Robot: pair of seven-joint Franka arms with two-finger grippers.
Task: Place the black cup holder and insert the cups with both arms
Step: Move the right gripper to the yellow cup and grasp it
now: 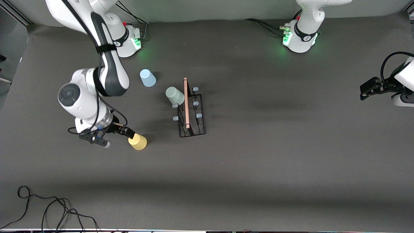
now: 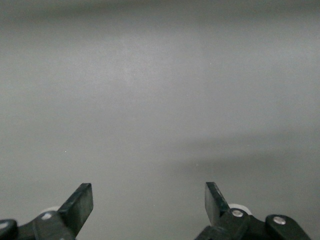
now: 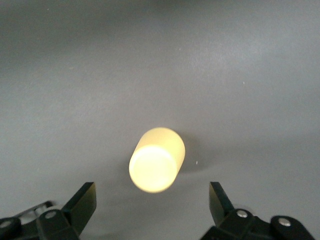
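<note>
The black cup holder (image 1: 191, 111) stands upright mid-table, its wooden rod handle (image 1: 186, 102) on top. The pale grey-green cup (image 1: 174, 95) hangs tilted on a peg on the side toward the right arm's end. The light blue cup (image 1: 147, 78) stands upside down on the table, farther from the front camera. The yellow cup (image 1: 137, 141) stands upside down, nearer the camera. My right gripper (image 1: 117, 138) is open and empty just above and beside the yellow cup (image 3: 156, 160), which lies ahead of the fingers (image 3: 152, 200). My left gripper (image 1: 368, 89) waits open and empty (image 2: 149, 200) over bare table.
Black cables (image 1: 48, 210) lie at the table's front corner by the right arm's end. The arm bases (image 1: 299, 40) stand along the edge farthest from the camera. Several pale peg tips (image 1: 196, 103) stick out from the holder.
</note>
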